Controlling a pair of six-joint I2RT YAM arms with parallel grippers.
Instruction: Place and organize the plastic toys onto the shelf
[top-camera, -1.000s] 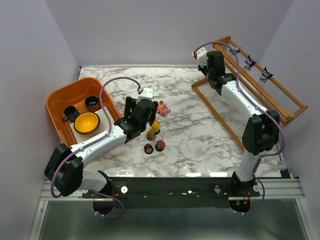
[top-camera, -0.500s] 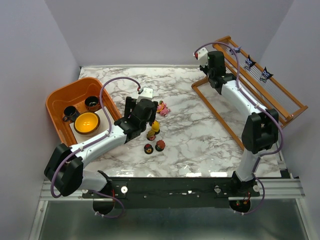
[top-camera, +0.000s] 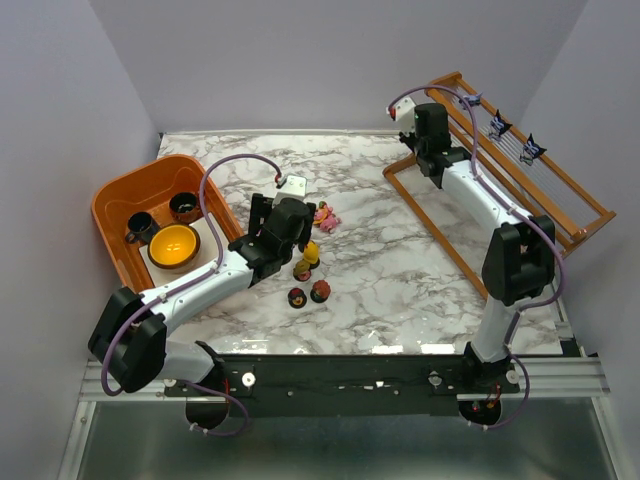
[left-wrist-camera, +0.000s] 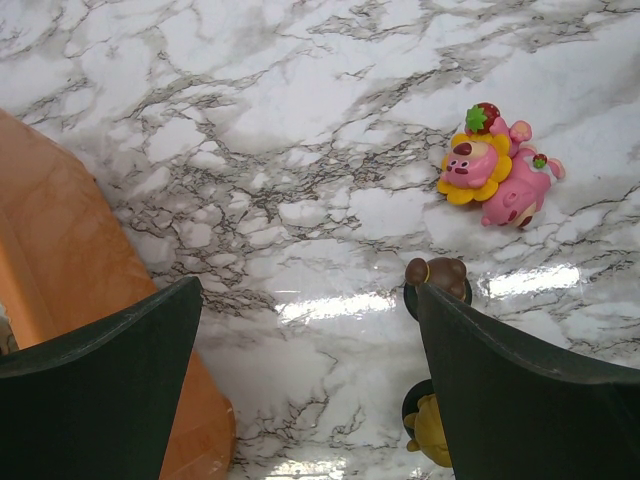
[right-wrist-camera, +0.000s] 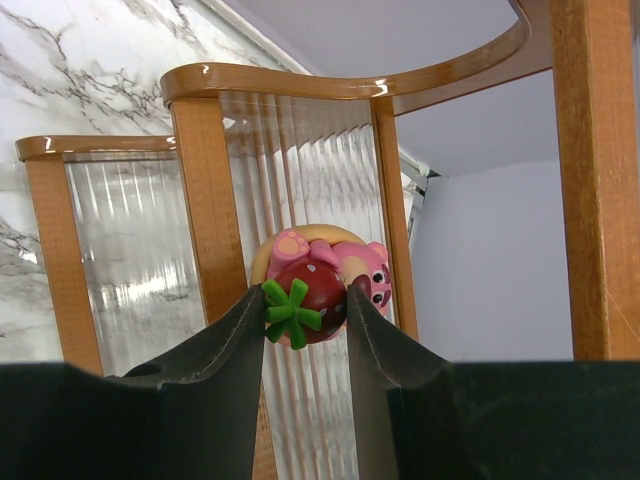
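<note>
My right gripper (right-wrist-camera: 305, 300) is shut on a pink toy with a red strawberry (right-wrist-camera: 322, 275), held up against the shelf's pale rods (right-wrist-camera: 300, 170) and wooden post (right-wrist-camera: 208, 210). From above, that gripper (top-camera: 430, 125) is at the shelf's far left end (top-camera: 455, 80). Three purple-black toys (top-camera: 498, 125) (top-camera: 531, 149) sit on the shelf's upper rods. My left gripper (left-wrist-camera: 310, 340) hangs open over the marble. Two pink toys (left-wrist-camera: 500, 180) lie ahead of it, while a brown toy (left-wrist-camera: 437, 272) and a yellow toy (left-wrist-camera: 430, 430) stand by its right finger. More toys (top-camera: 297, 297) (top-camera: 320, 291) stand nearer the table's front.
An orange tub (top-camera: 112, 192) at the left holds two dark cups (top-camera: 139, 228) (top-camera: 185, 207) and a yellow bowl (top-camera: 174, 246). Its corner (left-wrist-camera: 60, 260) lies under my left finger. A small white camera housing sits on the left gripper.
The right arm's elbow has drifted slightly left while the gripper keeps the pink toy at the shelf. The left arm has not moved.
</note>
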